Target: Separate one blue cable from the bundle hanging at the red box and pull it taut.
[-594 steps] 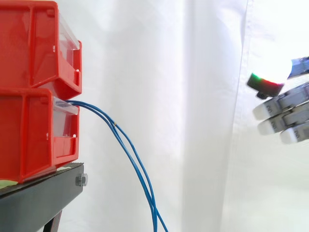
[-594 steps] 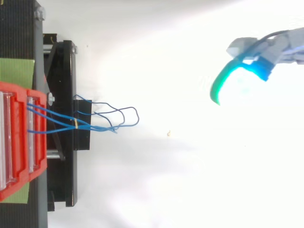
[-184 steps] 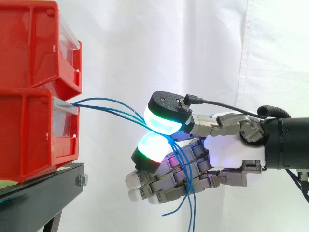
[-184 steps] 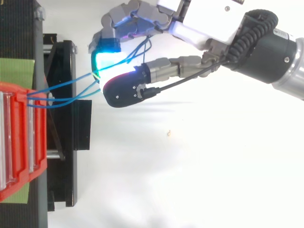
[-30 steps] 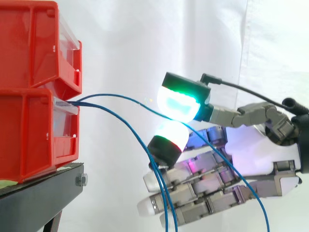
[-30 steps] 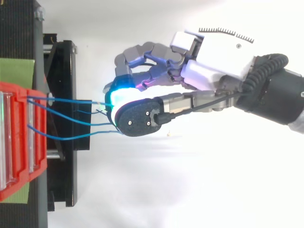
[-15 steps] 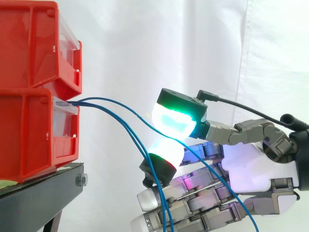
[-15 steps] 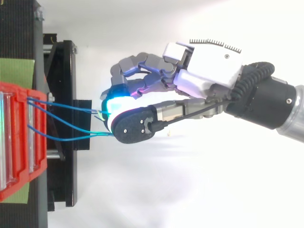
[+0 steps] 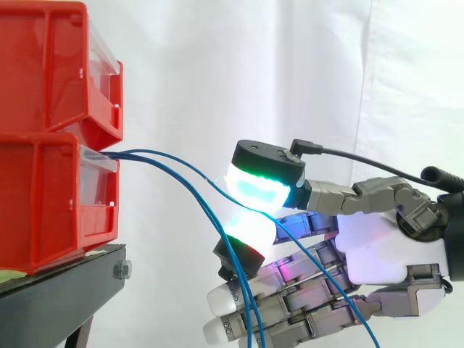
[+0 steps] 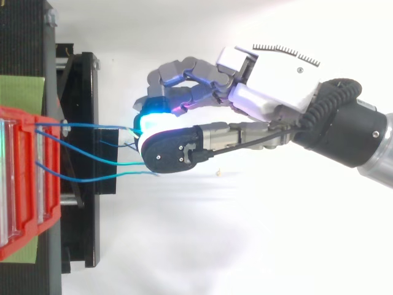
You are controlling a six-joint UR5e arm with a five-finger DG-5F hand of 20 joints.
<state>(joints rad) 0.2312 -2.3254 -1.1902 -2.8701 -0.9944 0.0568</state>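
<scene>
Pinching one blue cable (image 10: pixel 92 127), the hand (image 10: pixel 270 80) has shifted sideways; the other cables (image 10: pixel 110 177) now sag apart.

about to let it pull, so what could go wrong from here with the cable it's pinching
1. The blue cable pinched between the thumb and a finger of the hand runs in a slack arc from the red bin. Held on so small a contact, it may slip out once pulled.
2. The other blue cables hang close against the lower fingers and could snag and be dragged along.
</scene>
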